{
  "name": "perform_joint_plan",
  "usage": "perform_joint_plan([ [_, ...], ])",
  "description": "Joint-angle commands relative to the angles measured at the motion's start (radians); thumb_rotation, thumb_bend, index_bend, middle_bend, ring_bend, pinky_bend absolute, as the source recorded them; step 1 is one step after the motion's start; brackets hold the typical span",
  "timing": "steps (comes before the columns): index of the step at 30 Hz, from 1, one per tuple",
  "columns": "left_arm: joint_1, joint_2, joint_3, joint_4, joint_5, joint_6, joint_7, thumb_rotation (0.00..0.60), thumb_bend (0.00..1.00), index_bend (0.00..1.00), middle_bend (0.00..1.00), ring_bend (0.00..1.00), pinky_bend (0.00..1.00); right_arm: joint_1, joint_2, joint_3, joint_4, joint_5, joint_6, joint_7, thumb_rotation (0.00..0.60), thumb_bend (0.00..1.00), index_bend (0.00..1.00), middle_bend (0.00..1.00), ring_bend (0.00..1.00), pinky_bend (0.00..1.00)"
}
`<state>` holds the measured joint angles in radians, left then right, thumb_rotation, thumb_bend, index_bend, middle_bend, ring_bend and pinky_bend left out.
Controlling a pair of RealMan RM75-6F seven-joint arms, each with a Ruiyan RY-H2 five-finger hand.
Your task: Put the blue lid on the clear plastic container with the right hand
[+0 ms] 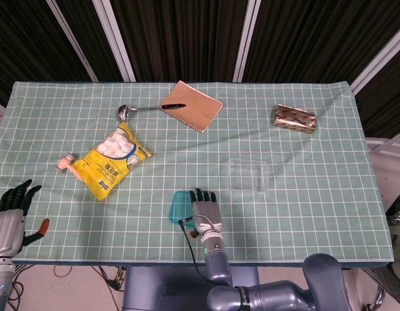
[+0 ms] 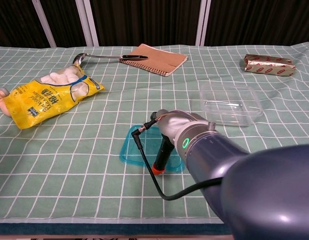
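Your right hand (image 1: 205,210) lies over the blue lid (image 1: 179,207), which sits flat on the checked cloth (image 1: 316,194) near the front edge; whether the fingers grip it, you cannot tell. The clear plastic container (image 2: 229,103) stands apart, further back and to the right. Your left hand (image 1: 11,207) hangs off the table's left corner, fingers spread, holding nothing.

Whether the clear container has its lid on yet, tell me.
Off. The clear container sits open; the blue lid lies flat on the cloth apart from it, under the right hand.
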<state>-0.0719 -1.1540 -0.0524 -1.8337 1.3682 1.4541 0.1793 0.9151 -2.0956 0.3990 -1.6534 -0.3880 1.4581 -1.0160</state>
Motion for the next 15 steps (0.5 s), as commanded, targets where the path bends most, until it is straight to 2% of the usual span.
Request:
perform_joint_plan([
  [1, 0.000, 0.000, 0.000, 0.000, -0.001, -0.001, 0.001, 0.600, 0.36, 0.13, 0.00, 0.00, 0.00, 0.003, -0.010, -0.002, 0.019, -0.011, -0.001, 0.002, 0.600, 0.16, 0.00, 0.02, 0.00, 0.00],
  [15, -0.002, 0.000, 0.000, 0.001, -0.004, -0.002, 0.002, 0.600, 0.36, 0.13, 0.00, 0.00, 0.00, 0.000, -0.043, 0.006, 0.076, -0.030, -0.030, 0.014, 0.600, 0.16, 0.00, 0.10, 0.00, 0.00],
])
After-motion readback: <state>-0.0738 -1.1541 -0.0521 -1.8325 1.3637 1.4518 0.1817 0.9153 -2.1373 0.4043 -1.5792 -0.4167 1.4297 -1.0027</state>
